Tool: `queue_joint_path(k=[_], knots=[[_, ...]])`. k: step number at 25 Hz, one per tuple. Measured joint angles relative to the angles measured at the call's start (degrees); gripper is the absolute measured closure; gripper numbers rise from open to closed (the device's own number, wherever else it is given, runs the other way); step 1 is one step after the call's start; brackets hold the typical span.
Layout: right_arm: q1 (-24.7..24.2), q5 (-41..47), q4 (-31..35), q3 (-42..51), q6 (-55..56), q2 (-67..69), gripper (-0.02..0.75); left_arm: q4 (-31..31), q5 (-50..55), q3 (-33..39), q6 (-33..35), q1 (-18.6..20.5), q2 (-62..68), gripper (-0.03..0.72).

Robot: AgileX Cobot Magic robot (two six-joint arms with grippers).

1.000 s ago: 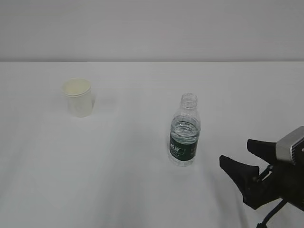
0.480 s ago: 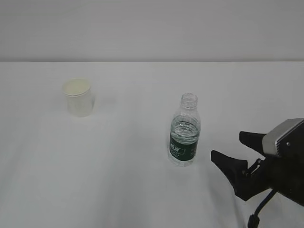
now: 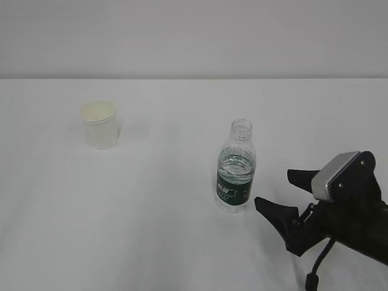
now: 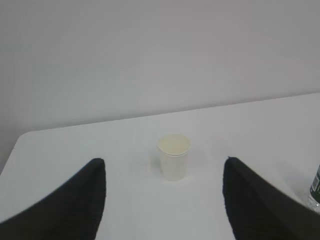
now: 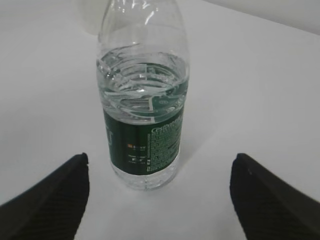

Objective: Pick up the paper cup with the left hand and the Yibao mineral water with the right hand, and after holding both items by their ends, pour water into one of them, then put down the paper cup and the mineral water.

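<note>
Landmark: the Yibao mineral water [image 3: 235, 168], upright on the white table [image 3: 157, 242], capless, water standing just above its dark green label. Nearest the exterior camera, right of the bottle and low over the table, the right hand [image 3: 277, 193] points at the bottle with its jaws spread wide and nothing between them; the near fingertip is just beside the bottle's base, not touching, and the arm behind it is cut off by the frame's right edge. In the right wrist view the bottle [image 5: 144, 107] sits centred between the two finger tips with bare table on both sides; its neck is cropped by the top edge, and the label print is too small to read. The left hand [image 4: 165, 195] is out of the exterior view; its wrist view shows two black fingers parted wide, empty, their bases cut off. The paper cup [image 3: 100, 123] stands upright, well apart from the bottle to its left and farther back, open table all around it; in the left wrist view the cup [image 4: 174, 156] lies ahead between the fingers, untouched. The bottle's edge [image 4: 315, 187] just shows at the right border. Beyond the cup the table's far edge meets a plain wall [image 3: 194, 36].
</note>
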Motion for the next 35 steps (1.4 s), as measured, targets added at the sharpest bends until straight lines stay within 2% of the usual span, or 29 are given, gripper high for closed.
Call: queue_joint_path(k=[25, 35], knots=[[0.00, 0.13, -5.45, -8.62, -0.51, 4.18, 0.062, 0.27, 0.21, 0.00, 0.00, 0.00, 3.03, 0.169], [0.00, 5.25, -8.40, -11.22, 0.63, 4.18, 0.062, 0.40, 0.21, 0.00, 0.00, 0.00, 3.03, 0.169]])
